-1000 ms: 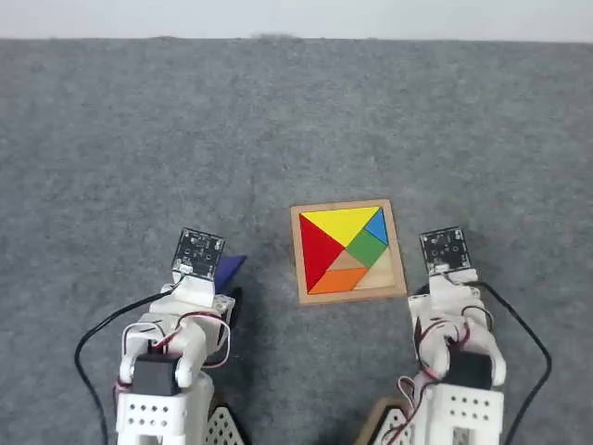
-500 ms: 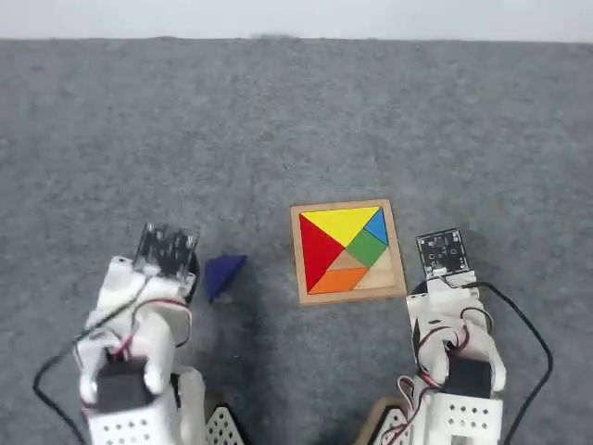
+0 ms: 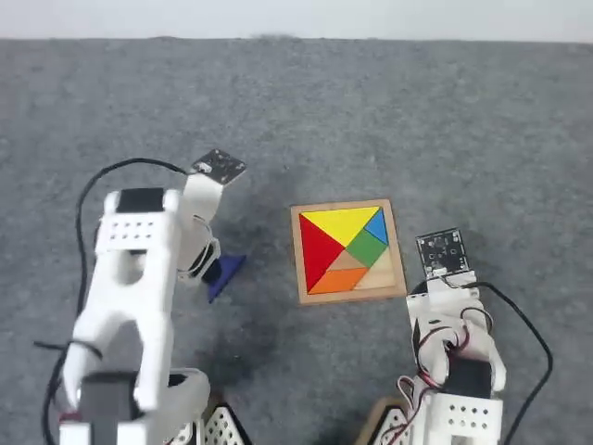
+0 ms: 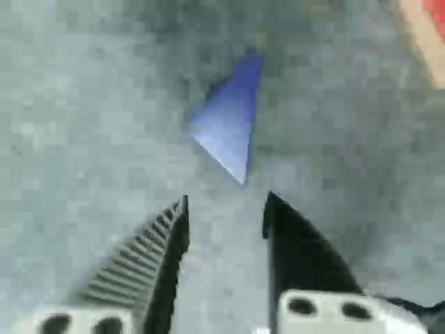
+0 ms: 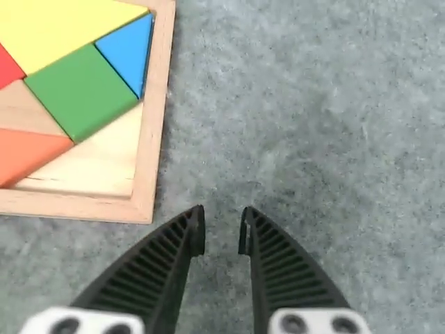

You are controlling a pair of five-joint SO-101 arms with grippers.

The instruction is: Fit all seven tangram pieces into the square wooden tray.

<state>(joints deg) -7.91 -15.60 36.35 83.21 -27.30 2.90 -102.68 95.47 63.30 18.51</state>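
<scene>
While the one loose piece, a dark blue triangle [image 4: 229, 125], is lying flat on the grey counter [image 3: 278, 120] apart from the square wooden tray [image 3: 350, 295], on the left arm's side, the left pincer [image 4: 226, 205] is being held above the counter just short of the triangle's near point. Its jaws are being kept moderately apart, with nothing between them. The right pincer [image 5: 221, 229] is being held low beside the tray's near corner, its jaws parted by only a narrow gap and gripping nothing. Six coloured pieces are being shown seated in the tray, and a bare triangular gap [image 5: 90, 167] is being left at that same corner, so the task is being judged nearly complete, with the pickup of the triangle in hand. Trouble is being expected chiefly from the piece's flatness: it could be pushed along the counter by a descending jaw rather than caught. If it is being gripped by a sharp tip, it could swivel. If it is being carried at the wrong angle, it could end up resting on the rim or on neighbouring pieces.
</scene>
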